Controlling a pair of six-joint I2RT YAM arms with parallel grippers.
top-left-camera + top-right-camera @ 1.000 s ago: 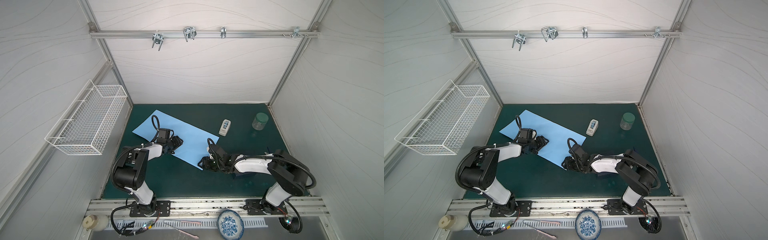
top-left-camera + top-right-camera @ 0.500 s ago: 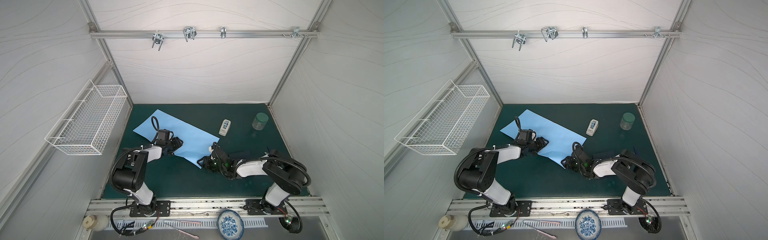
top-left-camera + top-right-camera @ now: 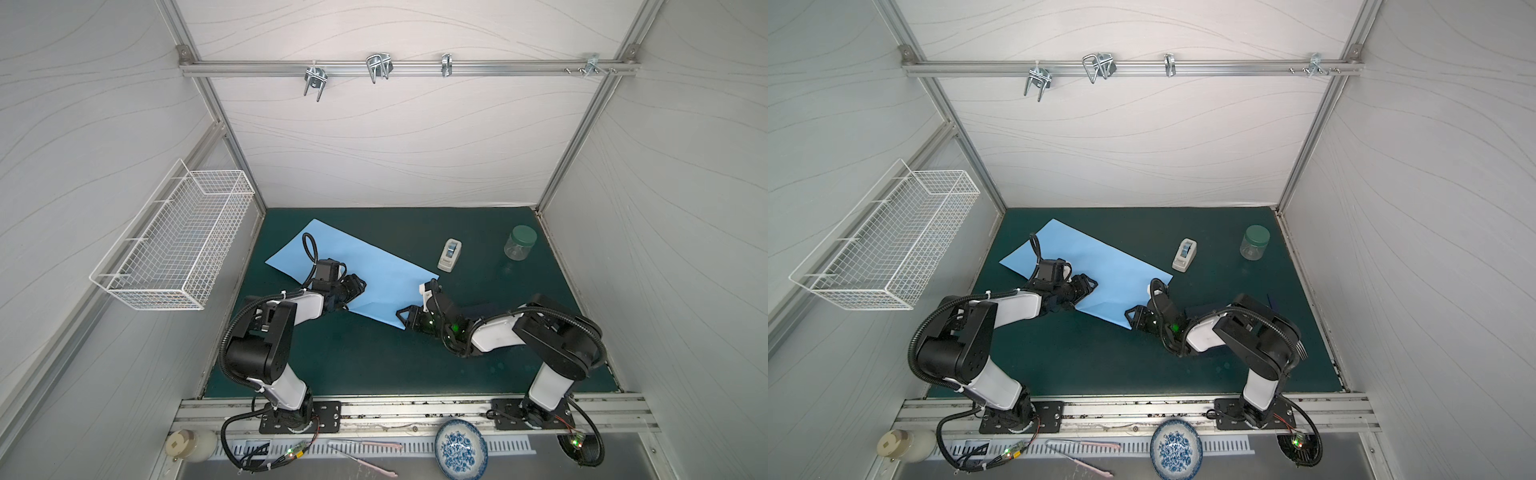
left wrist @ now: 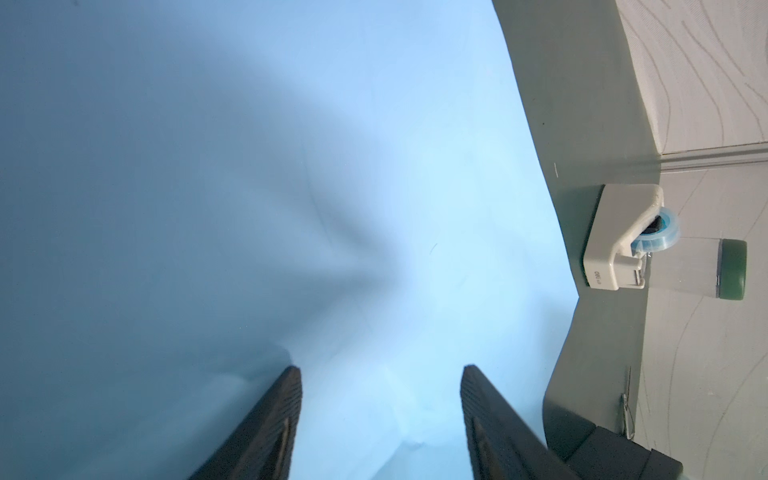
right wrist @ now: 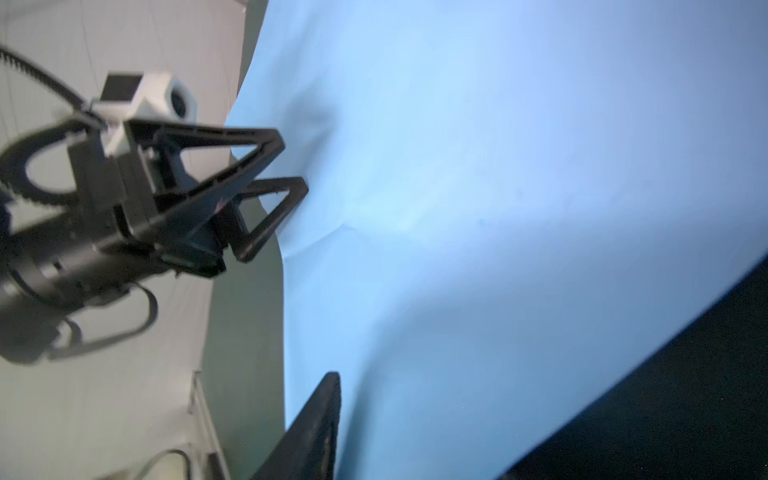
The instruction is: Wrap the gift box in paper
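Note:
The light blue paper point(image 3: 374, 270) lies slanted on the green mat point(image 3: 374, 365) in both top views. My left gripper point(image 3: 359, 286) rests on its near left edge. Its fingers point(image 4: 286, 399) stand apart, open, with bulged paper point(image 4: 374, 208) between them. My right gripper point(image 3: 405, 318) is at the paper's near right corner. In the right wrist view one finger point(image 5: 320, 415) shows beside the paper point(image 5: 498, 208), and the sheet hides the other. The gift box point(image 3: 484, 309) is a dark shape mostly hidden behind my right forearm.
A white tape dispenser point(image 3: 450, 254) and a clear jar with a green lid point(image 3: 519, 243) stand behind the paper's right end. A wire basket point(image 3: 174, 241) hangs on the left wall. A blue-patterned bowl point(image 3: 460, 449) sits outside the front rail.
My right arm has moved a little and its wrist has turned at the paper's near right corner, which has shifted slightly. The left arm has not moved.

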